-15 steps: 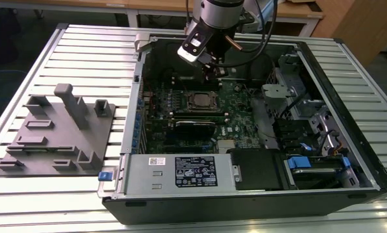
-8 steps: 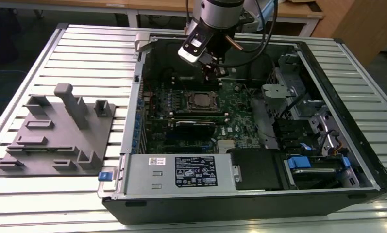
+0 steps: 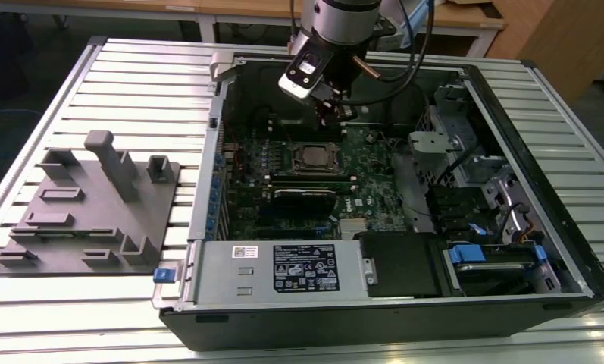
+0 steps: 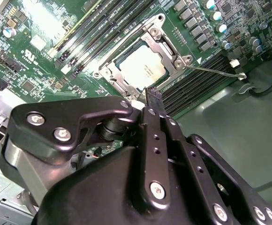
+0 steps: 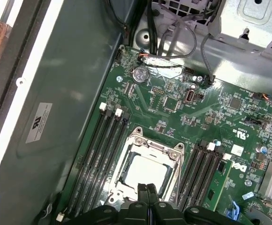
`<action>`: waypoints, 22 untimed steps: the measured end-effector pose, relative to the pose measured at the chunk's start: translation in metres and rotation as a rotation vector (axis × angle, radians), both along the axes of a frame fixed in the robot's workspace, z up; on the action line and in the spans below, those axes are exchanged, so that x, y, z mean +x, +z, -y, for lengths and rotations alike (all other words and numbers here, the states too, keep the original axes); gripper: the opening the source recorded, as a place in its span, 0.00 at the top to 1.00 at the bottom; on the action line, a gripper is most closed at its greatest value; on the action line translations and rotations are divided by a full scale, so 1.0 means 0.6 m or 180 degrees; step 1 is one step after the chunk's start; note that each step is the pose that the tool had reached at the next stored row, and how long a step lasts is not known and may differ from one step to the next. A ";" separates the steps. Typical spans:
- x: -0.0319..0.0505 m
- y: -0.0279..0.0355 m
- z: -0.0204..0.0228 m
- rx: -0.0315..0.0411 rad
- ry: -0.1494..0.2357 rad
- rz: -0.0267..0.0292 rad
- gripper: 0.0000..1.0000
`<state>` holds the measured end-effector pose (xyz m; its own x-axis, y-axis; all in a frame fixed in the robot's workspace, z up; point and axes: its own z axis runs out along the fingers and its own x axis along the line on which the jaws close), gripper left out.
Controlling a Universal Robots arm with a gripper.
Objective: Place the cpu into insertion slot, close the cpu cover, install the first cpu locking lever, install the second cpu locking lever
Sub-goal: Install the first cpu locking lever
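- In the exterior view the gripper (image 3: pixel 329 114) hangs inside the opened computer case (image 3: pixel 383 322), above the motherboard and just beyond the socket; the case lies on a slatted table (image 3: pixel 129 83), with a grey fixture (image 3: pixel 89 205) at the exterior view's left and the labelled power supply (image 3: pixel 281 269) along the near edge of the case
- In both wrist views the fingers are pressed together with nothing between them; the gripper (image 4: pixel 153 93) is close over the socket's edge, though contact cannot be judged
- The cpu (image 4: pixel 143 65) sits flat in its socket; the cpu cover (image 4: pixel 171 47) lies down around it, its window framing the silver top
- The second wrist view shows a thin locking lever (image 4: pixel 215 70) sticking out from a socket corner across the memory slots (image 4: pixel 103 28); whether it is latched cannot be told
- The first wrist view shows the cpu (image 5: pixel 145 173) and cover (image 5: pixel 157 144) from above the gripper (image 5: pixel 147 187); it adds a coin battery (image 5: pixel 139 73) and a white label (image 5: pixel 38 123) on the case wall
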<state>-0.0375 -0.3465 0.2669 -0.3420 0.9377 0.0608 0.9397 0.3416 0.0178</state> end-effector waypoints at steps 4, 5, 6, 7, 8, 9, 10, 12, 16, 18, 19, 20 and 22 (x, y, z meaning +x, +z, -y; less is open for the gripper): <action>0.000 0.000 0.0003 0.0000 0.0034 0.0000 0.89; 0.000 0.000 0.0003 0.0000 0.0043 0.0000 0.89; 0.000 0.000 0.0004 0.0000 0.0051 0.0000 0.89; 0.000 0.000 0.0005 0.0000 0.0059 0.0000 0.89; 0.000 0.000 0.0006 0.0000 0.0067 0.0000 0.89; 0.000 0.000 0.0007 0.0000 0.0075 0.0000 0.89; 0.000 0.000 0.0008 0.0000 0.0083 0.0000 0.89; 0.000 0.000 0.0009 0.0000 0.0099 0.0000 0.89; 0.000 0.000 0.0012 0.0000 0.0135 0.0000 0.89; 0.000 0.000 0.0013 0.0000 0.0154 0.0000 0.89; 0.000 0.000 0.0014 0.0000 0.0163 0.0000 0.89; 0.000 0.000 0.0014 0.0000 0.0173 0.0000 0.89; 0.000 0.000 0.0015 0.0000 0.0192 0.0000 0.89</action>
<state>-0.0378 -0.3474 0.2669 -0.3980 0.9154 0.0608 0.9173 0.3977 0.0178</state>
